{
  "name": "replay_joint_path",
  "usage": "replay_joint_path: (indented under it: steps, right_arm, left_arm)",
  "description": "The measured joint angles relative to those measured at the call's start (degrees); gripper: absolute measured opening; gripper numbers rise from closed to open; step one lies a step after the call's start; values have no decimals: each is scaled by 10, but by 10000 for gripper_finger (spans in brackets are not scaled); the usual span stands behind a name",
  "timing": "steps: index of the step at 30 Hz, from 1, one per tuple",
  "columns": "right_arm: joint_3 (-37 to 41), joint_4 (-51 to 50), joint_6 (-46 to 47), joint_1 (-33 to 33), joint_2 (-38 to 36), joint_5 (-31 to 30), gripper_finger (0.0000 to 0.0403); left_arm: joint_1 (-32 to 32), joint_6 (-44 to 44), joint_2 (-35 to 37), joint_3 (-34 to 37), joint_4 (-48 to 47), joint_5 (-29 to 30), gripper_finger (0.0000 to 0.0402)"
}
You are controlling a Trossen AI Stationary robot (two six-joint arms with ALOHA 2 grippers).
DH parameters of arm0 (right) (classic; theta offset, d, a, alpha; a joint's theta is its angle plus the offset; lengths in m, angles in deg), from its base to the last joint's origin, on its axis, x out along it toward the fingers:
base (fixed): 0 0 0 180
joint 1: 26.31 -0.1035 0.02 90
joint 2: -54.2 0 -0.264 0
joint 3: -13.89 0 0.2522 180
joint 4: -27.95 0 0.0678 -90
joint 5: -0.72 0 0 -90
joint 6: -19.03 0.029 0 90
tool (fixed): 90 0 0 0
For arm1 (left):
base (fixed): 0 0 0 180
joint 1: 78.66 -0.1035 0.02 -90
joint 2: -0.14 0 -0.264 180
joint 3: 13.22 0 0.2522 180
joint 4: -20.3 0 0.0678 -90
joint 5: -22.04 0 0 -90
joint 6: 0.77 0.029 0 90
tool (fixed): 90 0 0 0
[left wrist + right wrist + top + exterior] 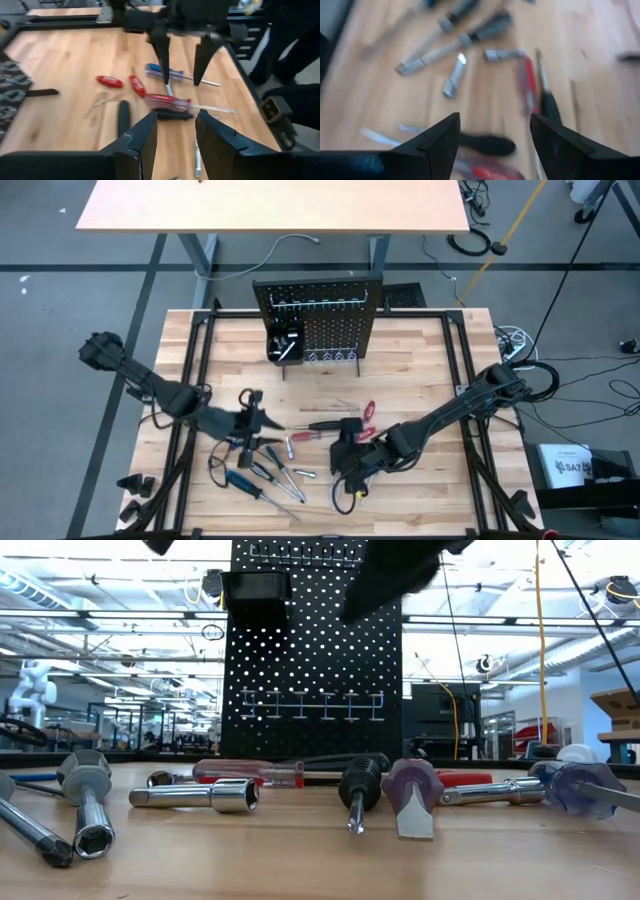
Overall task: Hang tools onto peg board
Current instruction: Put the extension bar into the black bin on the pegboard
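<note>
The black peg board (318,320) stands upright at the table's far middle, with hooks and a small black bin (284,344) on it. The tools lie flat on the table in front of it: red-handled pliers (367,411), a red-handled screwdriver (167,101), blue-handled screwdrivers (240,479), black-handled ones and silvery pieces (454,76). My left gripper (175,131) hovers open over the left part of the pile (260,418). My right gripper (492,134) hovers open over the right part (346,454), with a black handle (487,144) below its gap. Neither holds anything.
Black frame rails (190,390) run along the table's left and right sides. Bare wood lies between the tools and the peg board (315,660). A second tan table (270,205) stands beyond the far edge. Cables lie on the floor at the right.
</note>
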State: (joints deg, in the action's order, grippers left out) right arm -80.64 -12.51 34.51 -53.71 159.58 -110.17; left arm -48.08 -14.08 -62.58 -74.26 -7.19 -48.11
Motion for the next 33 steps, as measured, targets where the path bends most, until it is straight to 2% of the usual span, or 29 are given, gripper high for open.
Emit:
replay_joint_path:
  steps: [7,12,16,19,28,33]
  right_arm:
    - [0,132,-46,12,32,60,232]
    - [0,152,-38,23,67,60,232]
    - [0,182,-27,31,102,60,232]
    - [0,197,-24,32,125,58,232]
    - [0,271,19,27,184,60,232]
    - [0,269,32,21,207,31,221]
  left_arm:
    - [47,-30,1,78,91,48,137]
    - [63,-44,0,116,147,88,137]
    - [64,-44,-17,136,202,97,137]
    - [64,-44,-39,145,244,101,137]
    - [61,-43,-94,147,273,109,137]
    - [62,-42,-103,147,285,109,137]
